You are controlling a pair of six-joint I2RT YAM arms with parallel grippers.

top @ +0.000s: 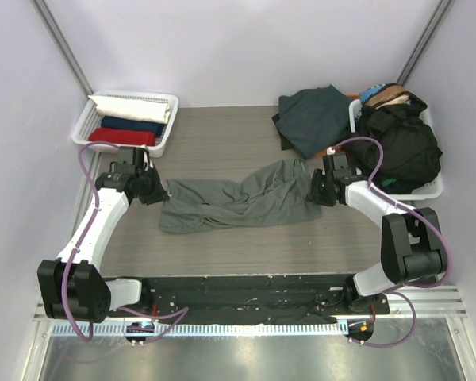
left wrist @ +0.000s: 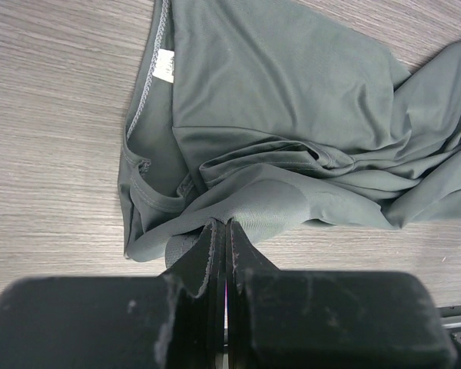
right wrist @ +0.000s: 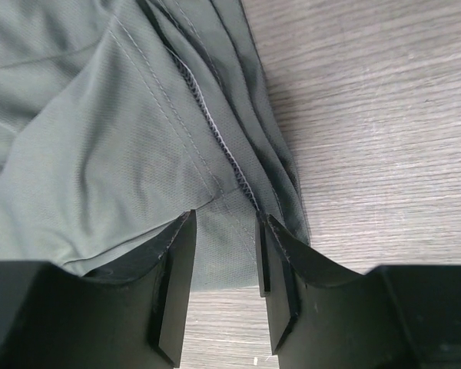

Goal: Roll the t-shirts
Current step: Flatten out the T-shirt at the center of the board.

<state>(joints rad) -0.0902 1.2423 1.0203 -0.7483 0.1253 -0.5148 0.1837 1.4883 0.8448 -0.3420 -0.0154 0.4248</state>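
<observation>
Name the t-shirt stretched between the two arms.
The grey-green t-shirt at mid-table; the dark teal shirt lies heaped behind, others fill the left basket and right basket.

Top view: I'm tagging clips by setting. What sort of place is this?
Probably a robot lab cell, not a home: bare walls around a table, two bolted arms, a basket of rolled shirts.

Mid-table, the crumpled grey-green cotton t-shirt [top: 238,202] stretches between the left gripper [top: 160,191] and the right gripper [top: 313,190]. Far left, a white plastic lattice basket [top: 169,127] holds three rolled shirts [top: 131,121] side by side. Far right, a second white basket [top: 430,190] holds a black clothes heap [top: 401,147], and a dark teal shirt [top: 313,119] lies on the wood-grain table [top: 222,135] just left of it.
</observation>
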